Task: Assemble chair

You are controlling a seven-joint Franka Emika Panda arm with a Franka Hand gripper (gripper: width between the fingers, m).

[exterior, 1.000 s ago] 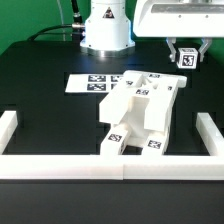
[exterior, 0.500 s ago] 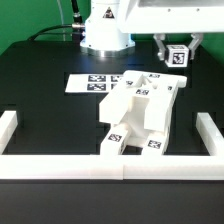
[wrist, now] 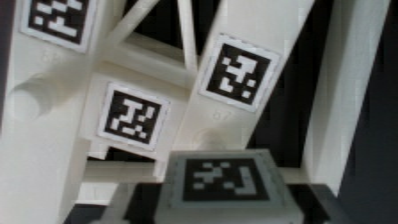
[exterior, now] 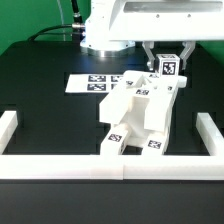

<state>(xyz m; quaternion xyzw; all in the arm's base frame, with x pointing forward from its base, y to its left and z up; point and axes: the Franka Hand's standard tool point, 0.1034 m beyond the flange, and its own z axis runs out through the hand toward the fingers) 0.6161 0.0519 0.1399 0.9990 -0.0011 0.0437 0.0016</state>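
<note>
The partly built white chair [exterior: 140, 115] stands in the middle of the black table, with tags on its faces. My gripper [exterior: 168, 68] is shut on a small white tagged peg [exterior: 168, 67] and holds it just above the chair's far right end. In the wrist view the peg [wrist: 222, 183] sits between my dark fingers [wrist: 148, 200], and the chair's frame bars and tags [wrist: 169, 95] lie close beneath it.
The marker board [exterior: 90, 83] lies flat behind the chair on the exterior view's left. A long white border wall [exterior: 110, 167] runs along the front, with side walls at the left [exterior: 8, 125] and right [exterior: 213, 128]. The robot base [exterior: 105, 35] stands at the back.
My gripper has moved toward the exterior view's left and down with the peg, from off the chair's far right to just above its far end.
</note>
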